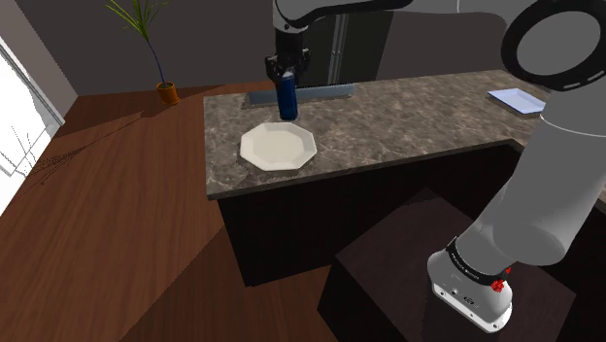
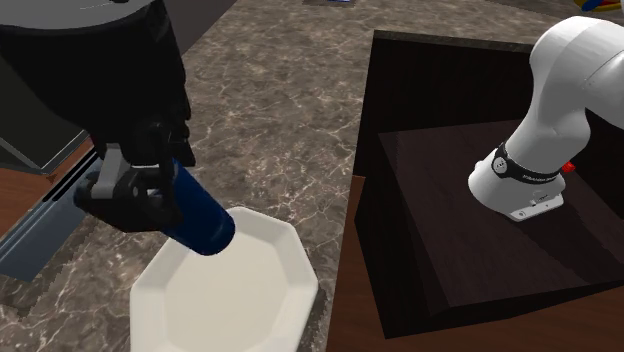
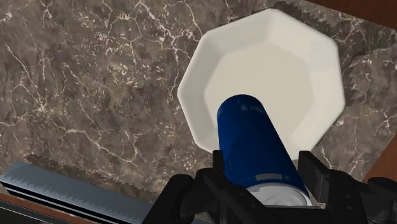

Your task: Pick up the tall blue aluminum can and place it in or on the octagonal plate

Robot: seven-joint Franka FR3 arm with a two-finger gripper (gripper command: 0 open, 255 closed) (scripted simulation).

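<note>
Clenched on a tall dark-blue can [image 1: 286, 97] [image 2: 200, 215] [image 3: 251, 143], jaws pressing either side near its pale, silvery top end. Hangs straight down from the jaws in the shoulder view; seen slanted in the second exterior view. Lower end directly beneath the jaws, at the near rim of a white octagonal plate [image 1: 279, 148] [image 2: 240, 300] [image 3: 286, 63]. Cannot tell whether touching that rim or just clear of it.

Plain blue all along the can's side. One small light mark close to the jaws, too small to read.

Below the jaws, a table [image 1: 408, 112] [image 2: 270, 110] [image 3: 95, 95] topped in dark brown-grey stone with pale veining, carrying the plate. Behind the jaws, on the side away from the plate, a long grey-blue strip [image 1: 316, 94] [image 2: 30, 235] [image 3: 57, 188] lying along the table's back edge. Far off to one side of the jaws, at the table's other end, a flat pale sheet [image 1: 517, 99].

Beyond the table, reddish-brown wooden floor [image 1: 107, 223]. Well away from the jaws, a potted plant [image 1: 165, 89] in an orange pot with thin green leaves, standing by a grey wall. Beside the table's front, a dark box stand [image 1: 408, 262] [image 2: 470, 230] bearing the white arm [image 1: 544, 185] [image 2: 560, 90].
</note>
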